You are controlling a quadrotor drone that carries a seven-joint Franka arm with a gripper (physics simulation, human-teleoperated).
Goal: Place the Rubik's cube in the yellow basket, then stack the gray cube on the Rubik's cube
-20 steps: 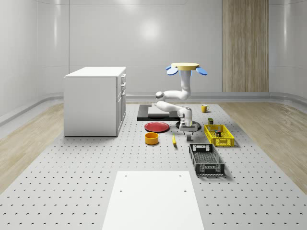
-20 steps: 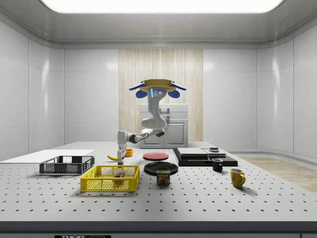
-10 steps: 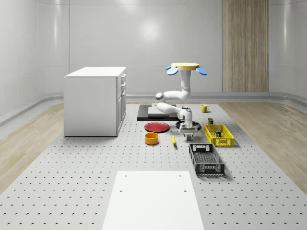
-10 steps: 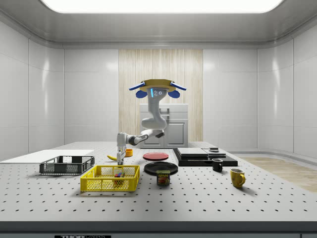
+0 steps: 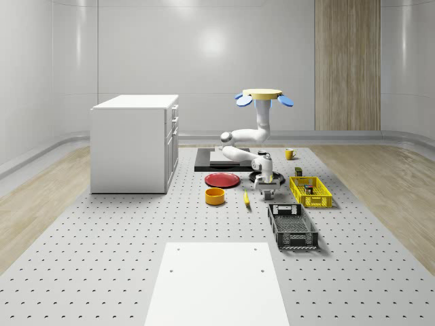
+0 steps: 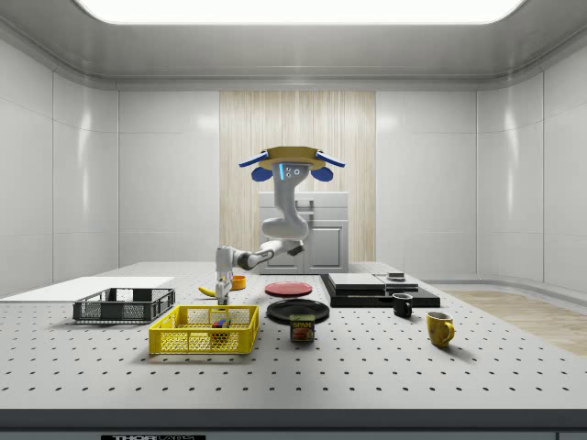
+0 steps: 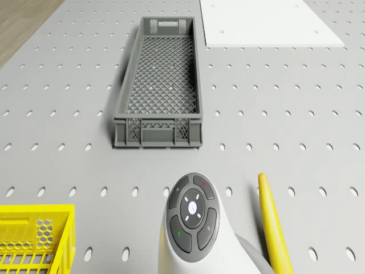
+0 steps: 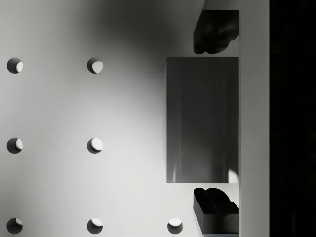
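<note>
Gray and plain, the cube [image 8: 202, 120] sits on the perforated table [image 8: 54, 106] between your gripper's [image 8: 216, 120] two dark fingers [image 8: 216, 29]. In the wrist view one finger lies just off each of two opposite faces, so the hand is spread about as wide as the cube; you cannot tell whether the pads touch it. The multicoloured Rubik's cube [image 6: 219, 324] already lies inside the yellow basket [image 6: 204, 330].

From the whole-scene view, you see the gripper [image 5: 267, 191] pointing straight down, low at the table, between the banana [image 5: 246, 198] and the yellow basket [image 5: 310, 191], with the gray crate [image 5: 291, 225] nearer the camera. Your drone [image 5: 264, 96] hovers well above the table, over its far part near the black slab [image 5: 216, 160]; the arm reaches down and forward from it. A red plate [image 5: 222, 179] and an orange bowl [image 5: 215, 196] lie toward the white cabinet [image 5: 134, 142].
</note>
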